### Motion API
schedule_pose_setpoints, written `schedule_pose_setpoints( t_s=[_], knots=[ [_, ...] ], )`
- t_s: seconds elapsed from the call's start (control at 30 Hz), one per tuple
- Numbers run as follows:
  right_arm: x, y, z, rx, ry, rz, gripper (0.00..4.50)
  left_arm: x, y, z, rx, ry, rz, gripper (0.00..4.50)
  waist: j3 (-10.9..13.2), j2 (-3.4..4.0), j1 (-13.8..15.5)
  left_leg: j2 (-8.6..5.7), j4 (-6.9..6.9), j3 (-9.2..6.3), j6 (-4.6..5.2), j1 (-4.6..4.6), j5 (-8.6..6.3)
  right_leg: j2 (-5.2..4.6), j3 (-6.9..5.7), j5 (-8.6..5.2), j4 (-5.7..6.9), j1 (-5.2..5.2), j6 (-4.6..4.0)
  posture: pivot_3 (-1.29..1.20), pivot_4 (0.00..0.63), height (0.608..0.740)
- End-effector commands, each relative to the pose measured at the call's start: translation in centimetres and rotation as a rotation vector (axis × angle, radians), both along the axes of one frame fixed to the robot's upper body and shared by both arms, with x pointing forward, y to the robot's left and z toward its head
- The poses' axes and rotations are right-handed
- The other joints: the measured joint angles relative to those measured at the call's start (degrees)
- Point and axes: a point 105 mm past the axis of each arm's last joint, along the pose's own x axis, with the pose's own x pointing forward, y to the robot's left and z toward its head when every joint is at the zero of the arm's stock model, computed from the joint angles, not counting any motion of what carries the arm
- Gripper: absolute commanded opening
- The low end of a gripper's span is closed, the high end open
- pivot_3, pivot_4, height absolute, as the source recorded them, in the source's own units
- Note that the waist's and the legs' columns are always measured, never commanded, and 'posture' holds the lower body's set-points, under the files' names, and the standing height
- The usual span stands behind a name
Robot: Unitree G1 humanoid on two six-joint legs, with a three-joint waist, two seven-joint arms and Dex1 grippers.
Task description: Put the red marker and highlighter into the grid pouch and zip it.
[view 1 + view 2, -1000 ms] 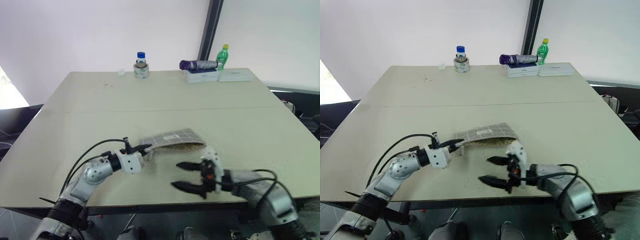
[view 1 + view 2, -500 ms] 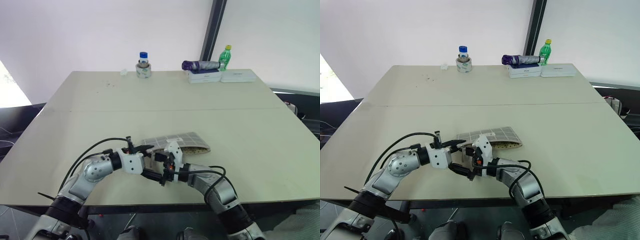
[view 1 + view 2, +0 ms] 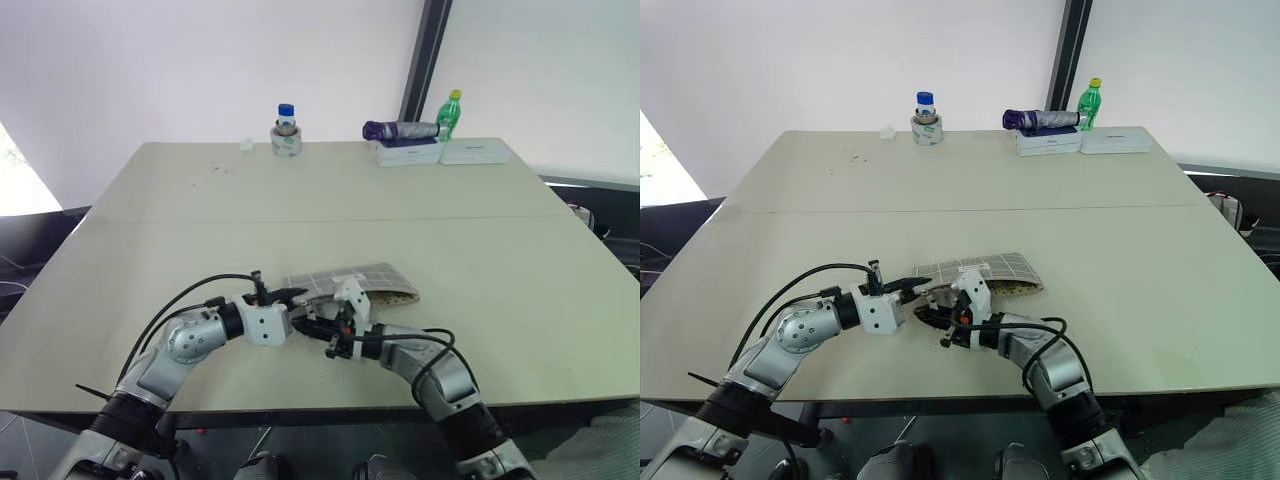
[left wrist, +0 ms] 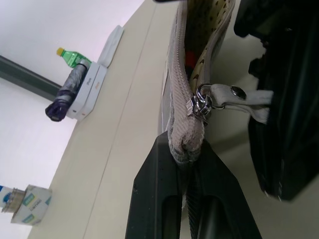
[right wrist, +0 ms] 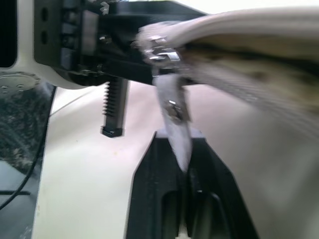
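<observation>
The grid pouch [image 3: 362, 277] lies flat near the table's front edge, its zipper side facing me and still gaping. My left gripper [image 4: 187, 152] is shut on the pouch's end just behind the zipper slider [image 4: 201, 103]. From the right, my right gripper [image 5: 182, 167] is shut on the pale pull tab [image 5: 172, 107], close against the left gripper [image 3: 296, 296]. A sliver of the red marker [image 4: 189, 60] shows inside the pouch's mouth. The highlighter is hidden.
Along the table's far edge stand a blue-capped jar on a tape roll [image 3: 285, 131], a purple bundle on white boxes [image 3: 402, 131] and a green bottle [image 3: 449, 113]. The table's front edge [image 3: 330, 405] runs just below both grippers.
My right gripper swung in from the right to the pouch's zipper end and went from open to shut on the pull tab. The left gripper kept its hold in place.
</observation>
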Motion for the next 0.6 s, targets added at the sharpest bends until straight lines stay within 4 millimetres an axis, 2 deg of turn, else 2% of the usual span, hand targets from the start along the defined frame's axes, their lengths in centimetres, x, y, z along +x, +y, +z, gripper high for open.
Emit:
schedule_pose_setpoints(
  t_s=[0.03,0.23,0.33,0.47,0.53,0.6],
  knots=[
    [-0.4,-2.2,0.4,-0.015,-0.022,-0.025,0.04,0.3,1.3,1.1,-0.019,-0.052,0.044,0.0,0.0,0.0,0.0,0.0,0.0,0.0,0.0,0.0,0.0,0.0,0.0,0.0,0.0,0.0,0.0,0.0,0.15,0.74],
    [-0.8,-8.7,1.2,-0.127,-0.03,-0.078,0.04,0.0,2.9,0.5,-0.006,-0.043,0.063,0.0,0.0,0.0,0.2,-0.04,0.02,-0.02,0.07,0.0,-0.04,-0.1,0.0,0.0,-0.02,0.02,0.0,0.0,0.15,0.74],
    [-0.4,-12.9,1.8,-0.216,-0.041,-0.137,0.04,0.0,3.5,0.3,0.002,-0.037,0.068,0.0,0.0,0.0,0.2,-0.04,-0.01,-0.03,0.07,0.01,-0.05,-0.1,-0.01,0.0,-0.02,0.01,-0.01,0.0,0.15,0.74],
    [0.4,-16.8,2.0,-0.294,-0.055,-0.223,0.04,0.4,4.3,0.0,0.0,-0.021,0.088,0.0,0.0,0.0,0.1,-0.03,-0.03,-0.03,0.07,0.02,-0.04,-0.08,-0.01,0.0,-0.03,0.0,-0.01,0.0,0.15,0.74],
    [0.7,-18.0,2.0,-0.315,-0.052,-0.248,0.04,0.7,4.8,-0.2,-0.026,0.026,0.103,0.0,0.0,0.0,0.1,-0.03,-0.03,-0.02,0.07,0.03,-0.04,-0.07,-0.01,0.0,-0.03,0.01,-0.01,0.0,0.15,0.74],
    [1.0,-17.7,2.2,-0.288,-0.046,-0.242,0.04,0.7,5.1,-1.0,-0.078,0.148,0.102,0.0,0.0,0.0,0.1,-0.03,-0.03,-0.01,0.07,0.03,-0.04,-0.07,-0.01,0.0,-0.03,0.0,0.0,0.0,0.15,0.74]
  ],
)
